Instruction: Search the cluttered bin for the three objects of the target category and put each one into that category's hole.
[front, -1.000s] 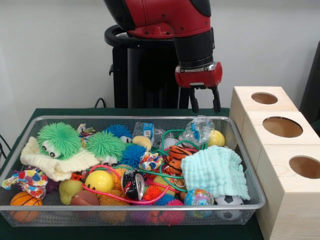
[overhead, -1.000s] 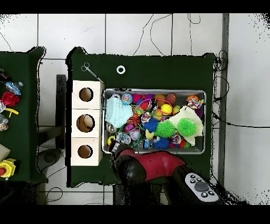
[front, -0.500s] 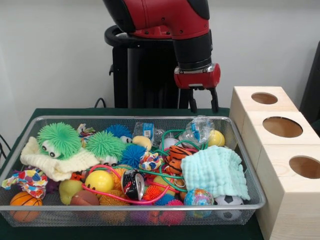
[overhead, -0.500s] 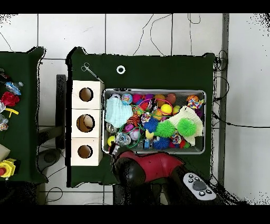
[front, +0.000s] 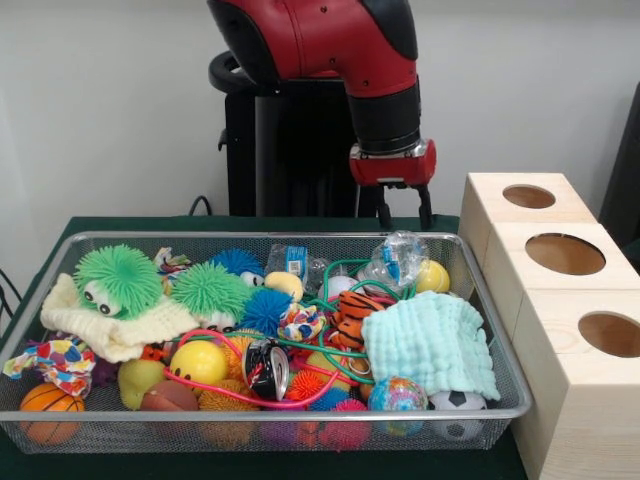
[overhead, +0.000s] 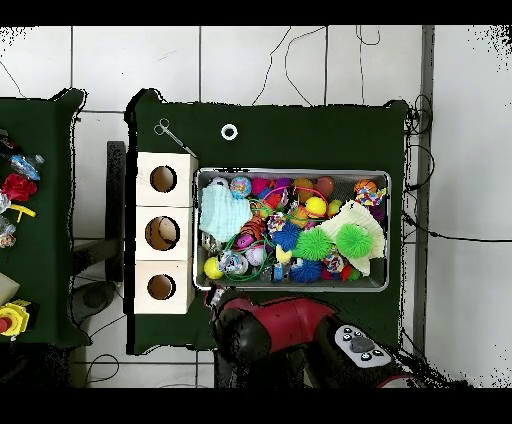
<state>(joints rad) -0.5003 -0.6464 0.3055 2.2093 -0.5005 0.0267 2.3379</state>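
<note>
- Gripper (front: 403, 207) hanging above and behind the wire bin's (front: 497, 330) far rim, two dark fingers (front: 426, 206) apart with a clear gap, nothing between them, touching nothing.
- Directly below and a little nearer: a crumpled clear plastic bottle (front: 395, 257) with a blue label, lying in the bin's back corner beside a yellow ball (front: 433, 276).
- Three pale wooden boxes (front: 566, 300) in a row just beside the bin, each with a round hole (front: 565, 253) on top (all three holes open and unobstructed).
- Open air between the gripper and the bin contents; bare green tablecloth (overhead: 300, 140) wide on the side away from the arm in the overhead view, carrying only a small white ring (overhead: 229, 131) and a thin metal tool (overhead: 173, 136).
- Bin packed full: mint green cloth (front: 432, 343) covering the corner next to the boxes, two green spiky balls (front: 118, 279), cream knitted cloth (front: 95, 322), tiger toy (front: 354, 316), smiley yellow ball (front: 198, 362), small basketball (front: 48, 401), soccer ball (front: 459, 405) half hidden under the mint cloth.
- Green and pink cords looped over the middle, ends lost in the clutter.
- Target category not readable from the views (which three things belong cannot be told).
- Overhead, the red arm (overhead: 280, 325) covers the gripper.
</note>
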